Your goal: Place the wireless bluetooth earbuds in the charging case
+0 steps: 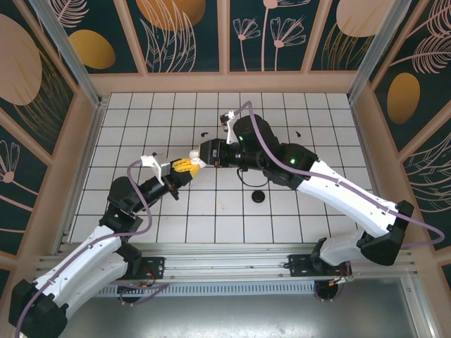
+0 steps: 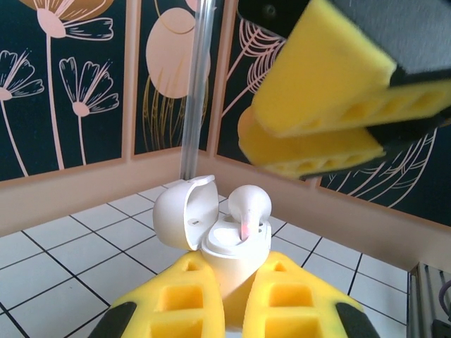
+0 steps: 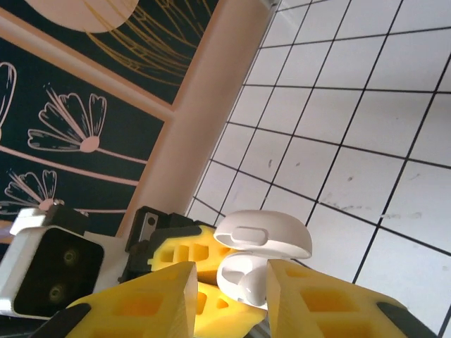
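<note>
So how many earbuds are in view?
3. One white earbud stands in the open charging case held by the left gripper; one black earbud lies on far tiles left of the right arm, a second black earbud right of it. Others may be hidden.

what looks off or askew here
The white earbud sticks up out of the open case, leaning rather than seated flush in its well. Two black earbuds lie loose and far apart on the far tiles.
</note>
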You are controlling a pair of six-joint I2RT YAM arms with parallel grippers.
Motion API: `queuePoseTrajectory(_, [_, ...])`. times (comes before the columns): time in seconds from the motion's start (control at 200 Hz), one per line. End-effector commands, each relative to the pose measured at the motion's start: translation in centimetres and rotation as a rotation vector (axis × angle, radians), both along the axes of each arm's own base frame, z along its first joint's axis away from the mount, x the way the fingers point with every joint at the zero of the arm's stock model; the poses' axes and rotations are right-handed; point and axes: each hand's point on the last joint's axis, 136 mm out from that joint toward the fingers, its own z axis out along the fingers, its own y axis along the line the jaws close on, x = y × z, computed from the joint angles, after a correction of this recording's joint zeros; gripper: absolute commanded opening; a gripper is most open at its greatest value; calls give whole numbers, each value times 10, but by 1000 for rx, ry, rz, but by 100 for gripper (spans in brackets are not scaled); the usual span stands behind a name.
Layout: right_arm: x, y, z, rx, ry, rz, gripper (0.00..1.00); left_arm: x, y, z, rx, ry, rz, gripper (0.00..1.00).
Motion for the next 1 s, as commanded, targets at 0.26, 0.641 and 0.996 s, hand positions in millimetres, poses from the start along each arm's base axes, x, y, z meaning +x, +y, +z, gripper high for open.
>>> queuePoseTrajectory(0.26, [5,-18,-16,-147,130,-235,30,28,20,2,96,-86,216,0])
queuePoseTrajectory(0.641, [15,10,-33,-156,219,-213,30,32,20,-7,171,-143,241,0])
queuePoseTrajectory(0.996, [25,15,-35,-181,229,-216,29,28,18,-13,192,-146,218,0])
